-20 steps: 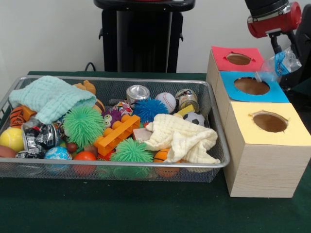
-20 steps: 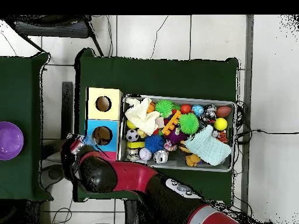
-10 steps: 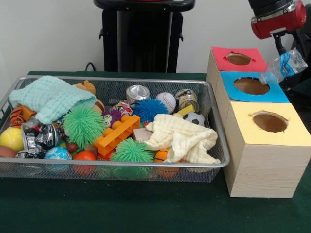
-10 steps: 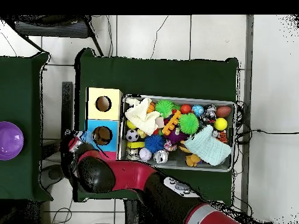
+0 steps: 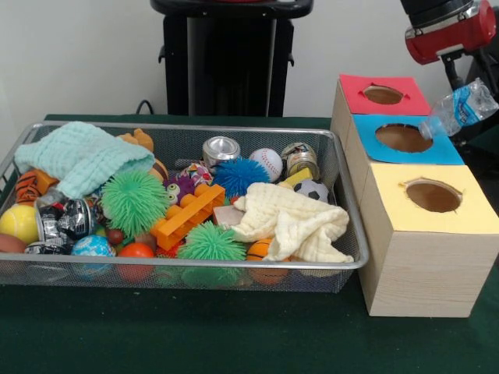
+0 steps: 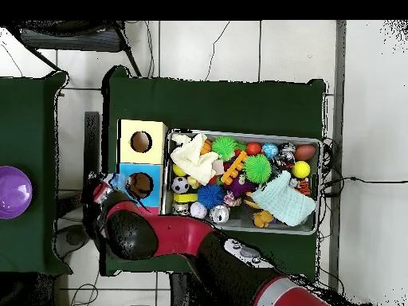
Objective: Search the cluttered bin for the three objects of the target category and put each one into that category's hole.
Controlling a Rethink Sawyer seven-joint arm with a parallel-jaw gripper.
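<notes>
Bottle [image 5: 461, 108] first: it's a small clear plastic water bottle, kinda crumpled, with a blue label band around the middle and a pale cap end. It's up in the air at the right side of the front view, over the right edge of the blue-topped box [image 5: 405, 140], not touching it as far as I can see. Long axis is tilted, cap end pointing down-left toward the blue box's hole [image 5: 403, 138], fat end up and to the right near the picture's edge.

Gripper [image 5: 460, 74] hangs from the red and black arm [image 5: 448, 31] right above the bottle, and its fingers look clamped on the bottle's upper part, though the actual contact is mostly hidden behind dark hardware. In the overhead view the bottle is just a small bluish blob [image 6: 119, 185] beside the blue box, next to the arm's red end.

Red-topped box [image 5: 380, 94] sits behind the blue one, yellow-topped box [image 5: 429, 204] in front. Wire bin [image 5: 179, 265] to the left is packed with balls, spiky toys, cans and two cloths.
</notes>
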